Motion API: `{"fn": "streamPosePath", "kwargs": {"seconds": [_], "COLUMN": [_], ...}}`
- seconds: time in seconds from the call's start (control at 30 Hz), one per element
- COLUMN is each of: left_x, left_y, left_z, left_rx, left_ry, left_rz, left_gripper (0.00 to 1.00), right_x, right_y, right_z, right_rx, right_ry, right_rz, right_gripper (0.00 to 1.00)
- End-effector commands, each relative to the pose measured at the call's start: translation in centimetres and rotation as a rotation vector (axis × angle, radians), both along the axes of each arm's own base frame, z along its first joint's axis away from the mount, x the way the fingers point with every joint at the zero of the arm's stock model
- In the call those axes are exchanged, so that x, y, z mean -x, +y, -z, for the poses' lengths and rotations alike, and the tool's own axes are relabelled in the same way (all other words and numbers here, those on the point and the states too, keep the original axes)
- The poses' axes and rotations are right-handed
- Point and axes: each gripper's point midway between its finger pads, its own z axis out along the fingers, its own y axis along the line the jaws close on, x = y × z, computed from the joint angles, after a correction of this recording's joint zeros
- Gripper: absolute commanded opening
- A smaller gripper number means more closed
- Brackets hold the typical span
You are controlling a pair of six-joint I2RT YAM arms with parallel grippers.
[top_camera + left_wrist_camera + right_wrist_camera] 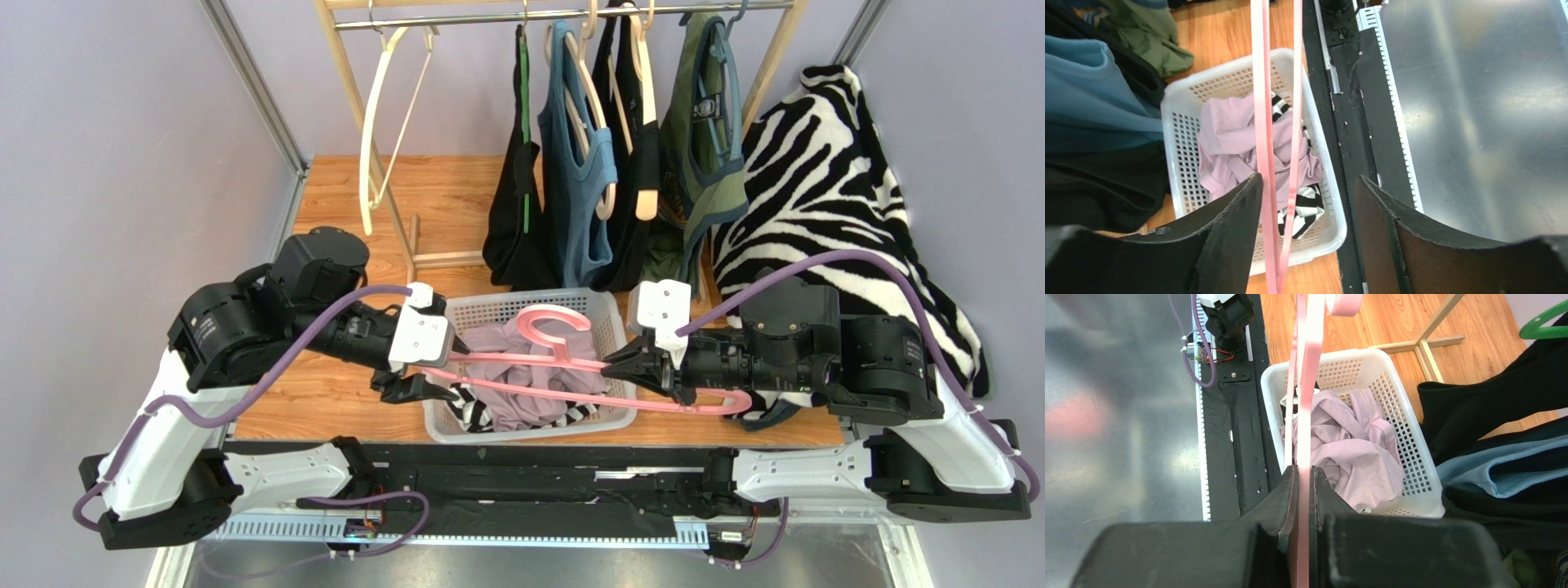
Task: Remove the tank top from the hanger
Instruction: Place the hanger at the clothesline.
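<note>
Hanger (1306,416) clamped in right end effector (1303,478); left wrist view: left end effector (1308,184) spread around it.

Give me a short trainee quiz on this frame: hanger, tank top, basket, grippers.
1. True or false: the lilac tank top hangs on the pink hanger.
2. Which gripper clamps the hanger? A) left B) right C) both
3. Name the other garment in the white basket.
Key: 1 false, it lies in the basket. 2 B: right gripper shut on it, left gripper open. 3 black-and-white striped garment.
</note>
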Motion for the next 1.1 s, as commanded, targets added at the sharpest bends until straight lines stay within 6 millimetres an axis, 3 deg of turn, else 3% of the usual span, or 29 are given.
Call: {"fn": "streamPosePath", "kwargs": {"seconds": [0.0, 0.1, 0.17, 0.2, 0.27, 0.37, 0.4, 0.47, 0.57, 0.67, 0.7, 0.73, 0.8, 0.93, 0.97, 1.0, 1.07], "left_x": [-1.2, -2.3, -3.1, -3.3, -3.7, -3.9, -3.9, -3.6, -2.5, -1.7, -1.5, -1.1, -0.9, -0.7, -0.8, -1.3, -2.1], "left_y": [-0.3, -0.5, -0.7, -0.7, -0.8, -1.0, -1.0, -0.9, -0.7, -0.4, -0.3, -0.1, 0.0, 0.3, 0.3, 0.4, 0.4], "left_z": [0.7, 0.1, -0.1, -0.3, -0.7, -0.7, -0.7, -0.6, 0.0, 0.7, 0.8, 1.0, 0.9, 0.9, 0.9, 0.8, -0.1], "left_rx": [-0.019, -0.003, 0.001, 0.007, 0.016, 0.018, 0.019, 0.017, -0.001, -0.022, -0.025, -0.032, -0.032, -0.044, -0.044, -0.050, -0.028], "left_ry": [-0.010, -0.043, -0.066, -0.075, -0.091, -0.086, -0.084, -0.078, -0.050, -0.021, -0.015, -0.009, -0.006, 0.001, -0.002, -0.016, -0.030], "left_rz": [-0.049, -0.094, -0.121, -0.131, -0.148, -0.154, -0.157, -0.143, -0.095, -0.062, -0.055, -0.040, -0.038, -0.036, -0.041, -0.065, -0.127], "left_gripper": [0.56, 0.45, 0.46, 0.58, 0.64, 0.91, 0.95, 0.94, 0.81, 0.52, 0.34, 0.27, 0.17, 0.14, 0.10, 0.00, 0.00], "right_x": [0.1, 0.3, 0.3, 0.4, 0.5, 0.6, 0.6, 0.6, 0.5, 0.3, 0.0, 0.0, -0.4, -0.8, -1.6, -1.9, -2.7], "right_y": [1.0, 1.2, 1.2, 1.3, 1.3, 1.3, 1.3, 1.2, 1.1, 0.9, 0.8, 0.5, 0.6, 0.6, 0.3, 0.3, 0.1], "right_z": [-3.7, -3.5, -3.4, -3.3, -3.3, -3.4, -3.5, -3.4, -3.7, -4.3, -4.6, -4.9, -5.1, -5.7, -6.4, -6.4, -7.4], "right_rx": [-0.129, -0.125, -0.121, -0.119, -0.118, -0.123, -0.123, -0.121, -0.132, -0.158, -0.168, -0.182, -0.202, -0.244, -0.268, -0.273, -0.313], "right_ry": [-0.051, -0.044, -0.042, -0.036, -0.034, -0.031, -0.031, -0.031, -0.040, -0.057, -0.064, -0.071, -0.086, -0.114, -0.137, -0.146, -0.167], "right_rz": [-0.032, -0.041, -0.042, -0.047, -0.048, -0.052, -0.052, -0.052, -0.047, -0.034, -0.019, -0.015, 0.000, 0.019, 0.067, 0.077, 0.125], "right_gripper": [0.00, 0.00, 0.00, 0.00, 0.00, 0.00, 0.00, 0.00, 0.00, 0.00, 0.00, 0.00, 0.00, 0.00, 0.00, 0.00, 0.00]}}
